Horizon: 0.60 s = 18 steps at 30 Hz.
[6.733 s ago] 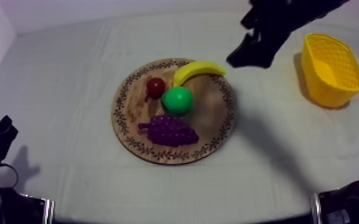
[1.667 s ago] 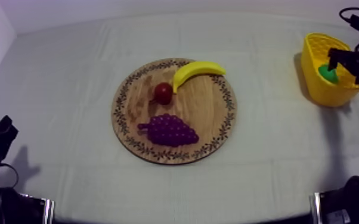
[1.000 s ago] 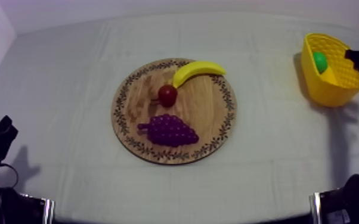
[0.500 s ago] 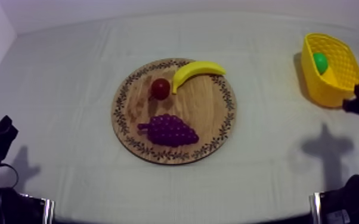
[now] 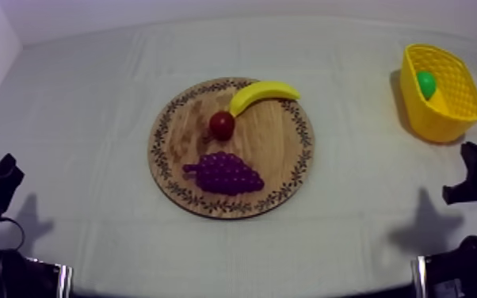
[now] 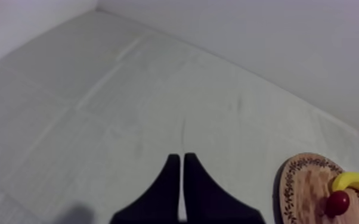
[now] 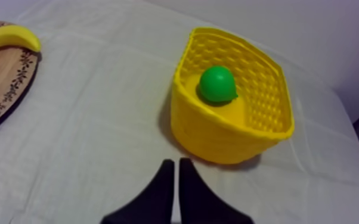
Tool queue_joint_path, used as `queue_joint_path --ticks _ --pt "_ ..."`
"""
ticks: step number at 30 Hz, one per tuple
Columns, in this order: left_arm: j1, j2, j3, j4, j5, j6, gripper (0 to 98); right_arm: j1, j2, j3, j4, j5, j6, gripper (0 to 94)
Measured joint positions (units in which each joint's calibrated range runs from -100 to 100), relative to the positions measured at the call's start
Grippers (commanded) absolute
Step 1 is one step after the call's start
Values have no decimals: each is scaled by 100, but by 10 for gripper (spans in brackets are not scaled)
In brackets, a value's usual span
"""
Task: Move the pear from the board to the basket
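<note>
Your right claw [image 7: 176, 162] is hanging pinched together and empty just short of the yellow basket [image 7: 229, 140], and the pear [image 7: 217, 84] is lying straight ahead of it, inside that basket. Your left claw [image 6: 179, 156], likewise pinched on nothing, is sitting well apart from it, so I am judging the placing done.

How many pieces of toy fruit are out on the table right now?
4. The banana, the small red fruit and the bunch of grapes lie on the wooden board; the pear sits in the yellow basket. The basket's wall hides no other.
</note>
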Motion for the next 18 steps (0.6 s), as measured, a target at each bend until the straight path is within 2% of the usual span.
queue_joint_path --ticks 4,7,13,18 --pt "0 0 0 0 0 0 1 -25 -220 6 209 283 -34 4" --pt "0 0 0 0 0 0 1 -50 -224 81 237 258 -40 5" --pt "0 0 0 0 0 0 1 -62 -228 153 254 265 -349 5" --pt "0 0 0 0 0 0 1 -62 -228 160 254 265 -363 5"
